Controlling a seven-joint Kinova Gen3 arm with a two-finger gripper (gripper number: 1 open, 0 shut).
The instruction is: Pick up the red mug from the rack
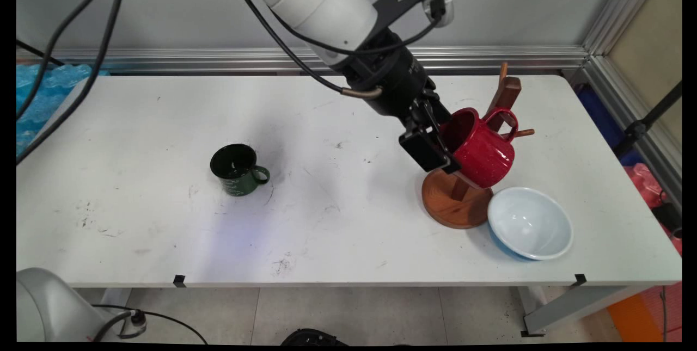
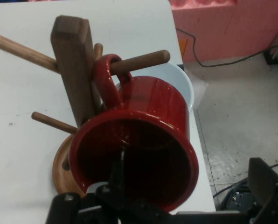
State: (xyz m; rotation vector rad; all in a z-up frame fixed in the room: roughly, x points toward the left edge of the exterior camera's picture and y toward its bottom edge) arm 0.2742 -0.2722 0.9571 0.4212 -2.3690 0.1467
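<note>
Main view: the black two-finger gripper [image 1: 444,149] is shown clenched on the rim of a glossy red speckled enamel mug [image 1: 482,149], one finger inside the mouth and the other against the outer wall. The mug is held tilted, mouth toward the arm, with its loop handle [image 2: 106,77] threaded over a round wooden peg [image 2: 141,60] of the brown wooden mug tree [image 1: 503,98]. The tree's round wooden base [image 1: 452,207] rests on the white table [image 1: 163,242], just beside, perhaps touching, a pale blue shallow enamel bowl [image 1: 531,223]. A dark green enamel mug [image 1: 238,170] stands upright well apart, toward the table's left. Several hazards are judged possible: if the mug is pulled sideways while the handle is hooked, the tree may be tipped or dragged into the bowl; if the rim grip is released with the handle only partly seated, the mug may slide off the peg and fall.
</note>
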